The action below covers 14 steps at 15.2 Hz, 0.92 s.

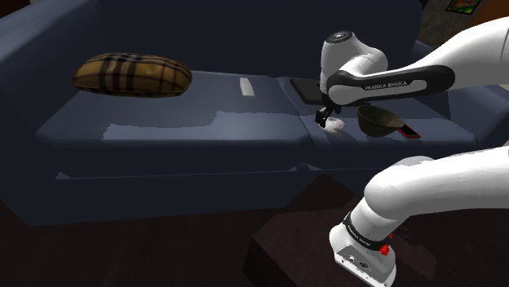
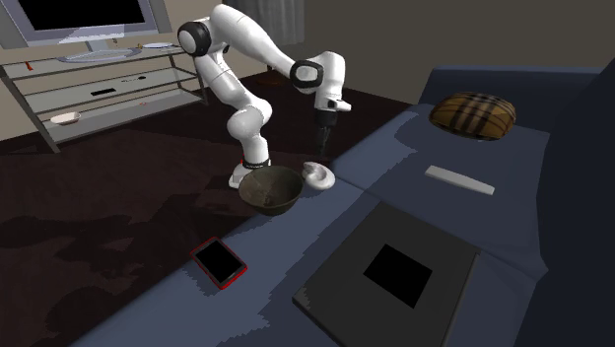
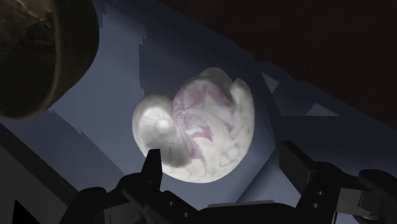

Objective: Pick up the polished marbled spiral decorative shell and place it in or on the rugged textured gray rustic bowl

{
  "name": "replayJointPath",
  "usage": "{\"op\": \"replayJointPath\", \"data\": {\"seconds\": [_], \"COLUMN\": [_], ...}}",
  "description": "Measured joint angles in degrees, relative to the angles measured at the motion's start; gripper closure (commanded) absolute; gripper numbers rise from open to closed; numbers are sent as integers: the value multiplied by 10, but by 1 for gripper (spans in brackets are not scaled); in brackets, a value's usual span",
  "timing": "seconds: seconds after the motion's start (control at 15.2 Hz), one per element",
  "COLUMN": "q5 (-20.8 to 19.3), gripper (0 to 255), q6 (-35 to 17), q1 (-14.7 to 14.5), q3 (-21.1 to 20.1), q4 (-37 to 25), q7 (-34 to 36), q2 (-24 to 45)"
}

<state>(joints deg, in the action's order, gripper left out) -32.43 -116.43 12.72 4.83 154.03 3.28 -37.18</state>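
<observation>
My pincer (image 1: pixel 329 117) hung just above the shell (image 1: pixel 332 125), its two fingers spread apart with nothing in them. The white and pink shell lay on the blue sofa seat (image 1: pixel 204 130), just beside the dark bowl (image 1: pixel 375 126), which sat to its right in the shoulder view. In the wrist view one finger (image 3: pixel 153 167) looked to be over the shell's round hump, not off to its side. If I went down like that, I think the finger could bump the shell away. The smooth round shell could also slip out when I squeezed. The seat's front edge was near, so it might roll off
</observation>
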Motion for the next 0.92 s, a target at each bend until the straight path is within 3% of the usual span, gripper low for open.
{"op": "replayJointPath", "data": {"seconds": [0.33, 0.73, 0.79, 0.92], "q5": [-23, -27, -27, -26], "gripper": [0, 0, 255, 255], "q6": [-42, -48, -48, -48], "q1": [12, 14, 14, 14], "q3": [10, 12, 12, 12], "q4": [20, 25, 25, 25], "q7": [11, 12, 12, 12], "q2": [22, 23, 23, 23]}}
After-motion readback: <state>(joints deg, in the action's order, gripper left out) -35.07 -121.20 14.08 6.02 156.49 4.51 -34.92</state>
